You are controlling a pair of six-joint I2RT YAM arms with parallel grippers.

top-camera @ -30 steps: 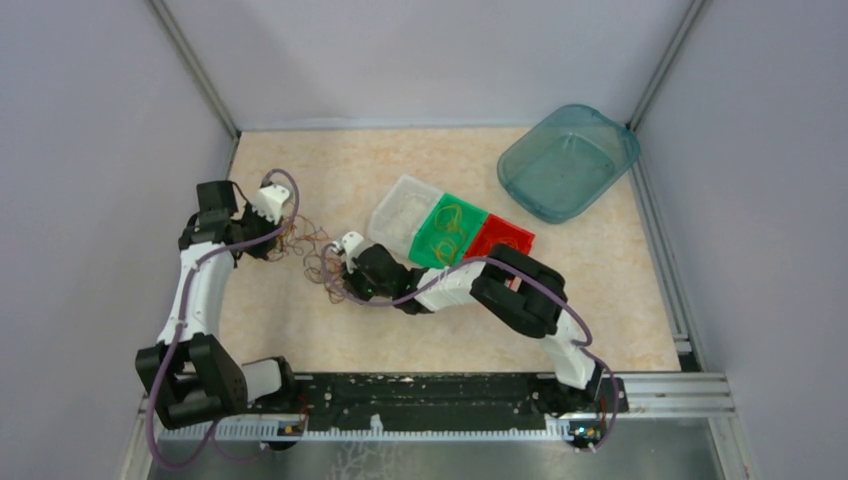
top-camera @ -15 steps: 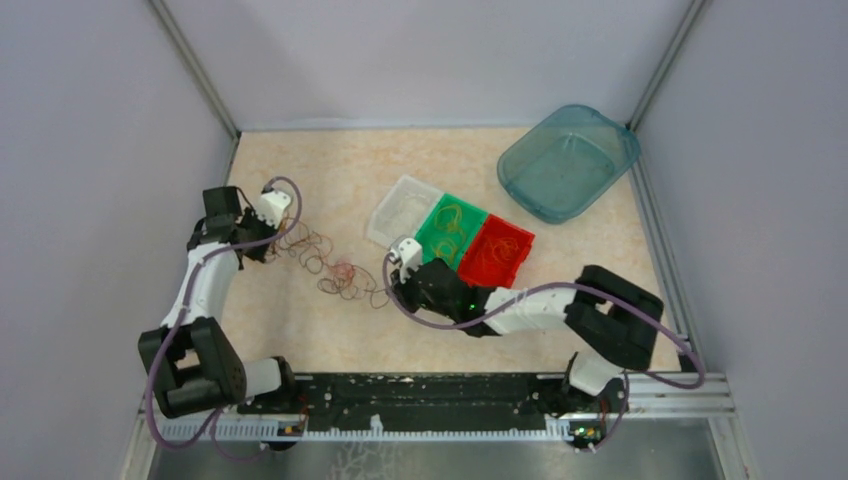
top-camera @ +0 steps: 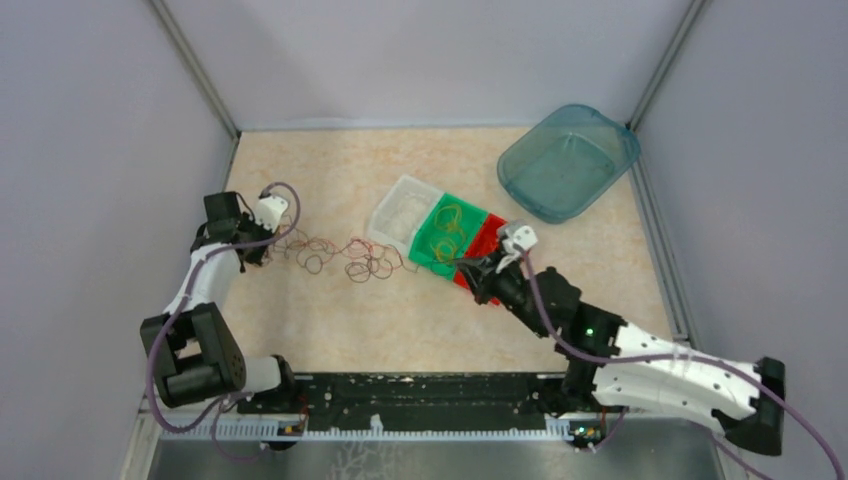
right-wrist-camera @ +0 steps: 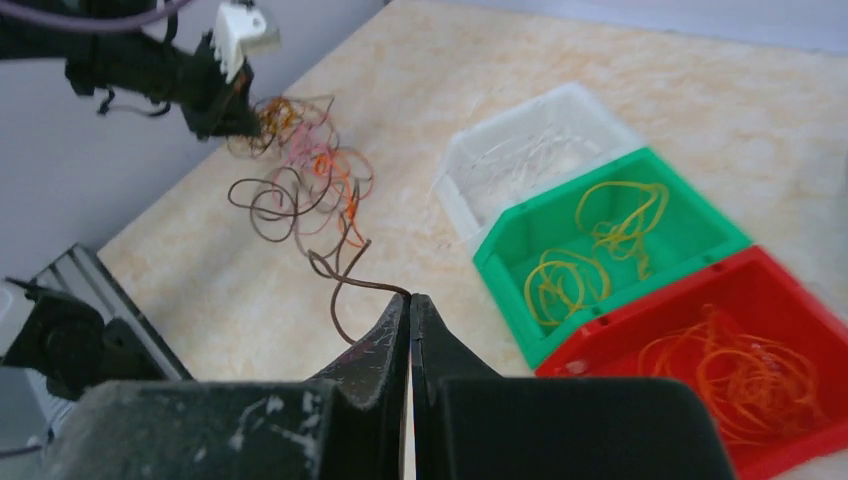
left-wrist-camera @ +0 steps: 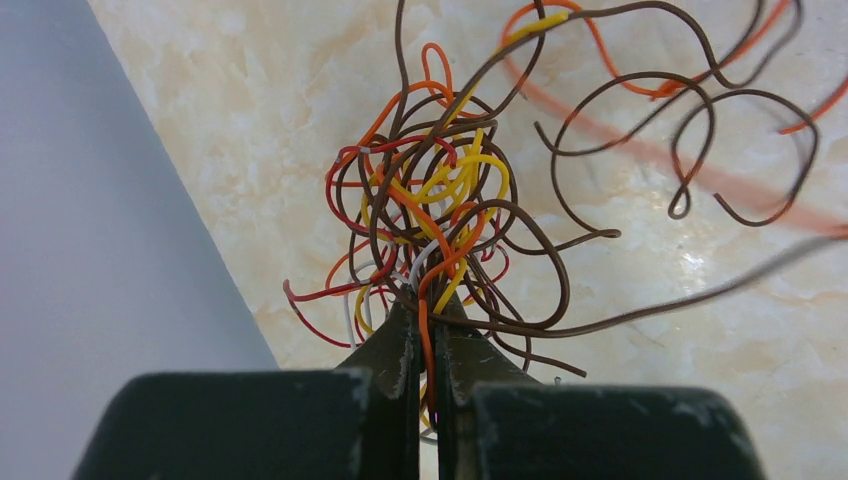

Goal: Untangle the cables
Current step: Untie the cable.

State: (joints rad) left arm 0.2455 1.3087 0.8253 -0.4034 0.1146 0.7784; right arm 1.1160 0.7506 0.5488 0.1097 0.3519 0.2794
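The cables (top-camera: 365, 268) lie stretched in a loose chain across the table, from the left wall towards the bins. My left gripper (top-camera: 270, 245) holds their left end. In the left wrist view it (left-wrist-camera: 425, 312) is shut on a dense knot of cables (left-wrist-camera: 430, 210), orange, red, yellow, brown and white, with an orange strand pinched between the fingers. My right gripper (top-camera: 465, 264) hangs at the near edge of the green bin. In the right wrist view it (right-wrist-camera: 410, 298) is shut on the end of a single brown cable (right-wrist-camera: 340, 262) that runs back to the tangle.
Three small bins stand in a row at mid-table: a clear bin (top-camera: 398, 212), a green bin (top-camera: 432, 218) holding yellow loops and a red bin (top-camera: 517, 252) holding orange loops. A teal tub (top-camera: 568, 160) sits at the back right. Grey walls close in both sides.
My right gripper has swung right from the tangle to the bins, dragging a brown cable and stretching the heap into a line. The left gripper has kept its grip by the left wall.
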